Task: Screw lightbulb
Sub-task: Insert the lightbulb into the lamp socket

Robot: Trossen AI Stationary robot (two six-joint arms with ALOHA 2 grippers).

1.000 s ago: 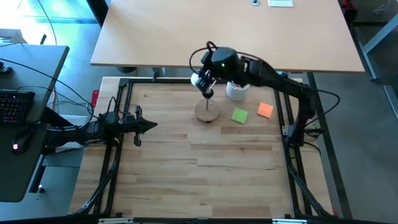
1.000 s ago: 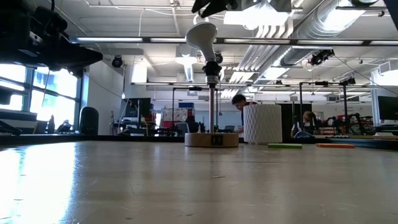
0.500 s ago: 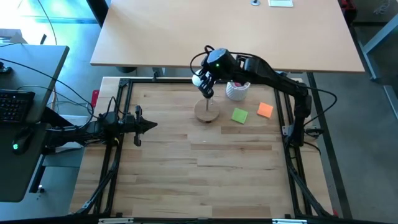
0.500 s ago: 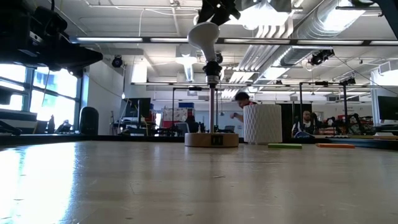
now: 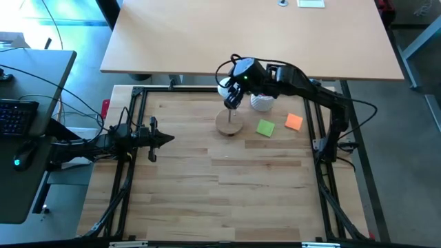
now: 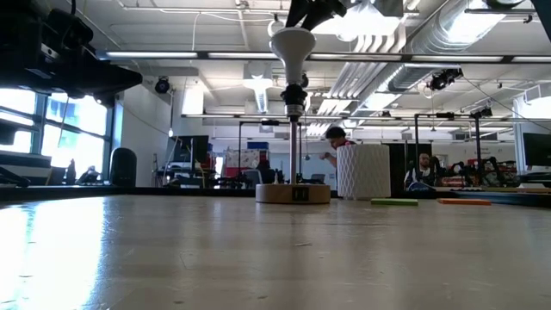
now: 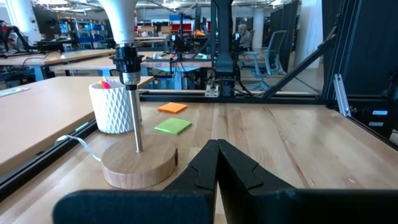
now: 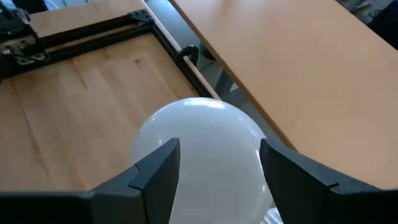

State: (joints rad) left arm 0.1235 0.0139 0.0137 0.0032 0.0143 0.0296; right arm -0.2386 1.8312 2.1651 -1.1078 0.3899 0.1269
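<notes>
pale wooden table [image 5: 227, 186], workshop room with desks behind.

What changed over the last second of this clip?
The right gripper, holding the bulb in its socket, swung round above it in the high view, and the bulb straightened from tilted to upright. The left gripper, cup and wooden base stayed put.

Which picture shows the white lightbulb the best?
The right wrist view: the lightbulb fills the lower middle of the frame, its round globe between the right end effector's fingers. The low view shows it from the side, seated in the socket. The left wrist view catches only its neck. From above, the arm mostly hides it.
</notes>
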